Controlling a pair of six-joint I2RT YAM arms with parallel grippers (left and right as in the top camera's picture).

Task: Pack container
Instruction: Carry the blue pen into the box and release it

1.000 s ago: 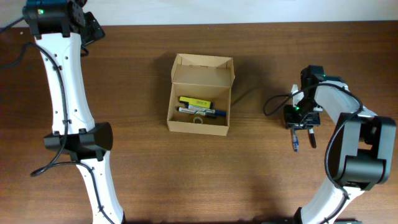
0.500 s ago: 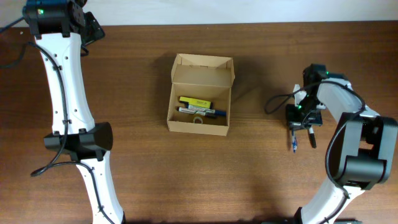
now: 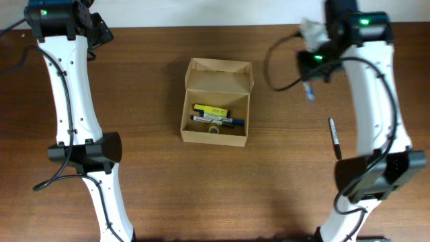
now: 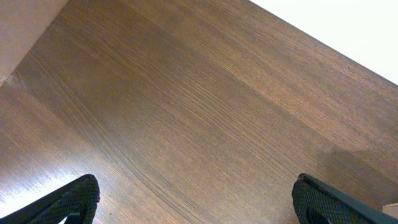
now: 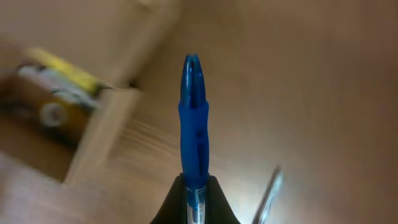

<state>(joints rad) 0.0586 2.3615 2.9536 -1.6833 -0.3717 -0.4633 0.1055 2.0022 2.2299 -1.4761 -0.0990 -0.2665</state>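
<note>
In the overhead view, the cardboard container [image 3: 213,137] sits open, its lid flap [image 3: 219,77] raised at the back, well apart from the right pincer [image 3: 310,79] on the side toward the table's middle. A yellow marker [image 3: 211,109] and other small items lie inside. The right pincer is clamped on a blue pen [image 3: 309,92], which hangs below it. A black pen [image 3: 332,131] lies on the table [image 3: 148,188], nearer this pincer than the box is. The left pincer [image 3: 94,30] is far from everything, at the opposite corner.

In the left wrist view, the left pincer [image 4: 196,202] is spread wide, with only bare wood between and ahead of its tips.

In the right wrist view, the right pincer [image 5: 194,194] pinches the blue pen [image 5: 194,137], which juts straight out ahead. The container [image 5: 93,124], blurred, lies ahead and off to one side, and the black pen [image 5: 268,193] is close on the other.

The box looks light and thin-walled, so it will likely slide or dent under a push. The flap's free edge seems the best hold for closing, with a side wall braced.
</note>
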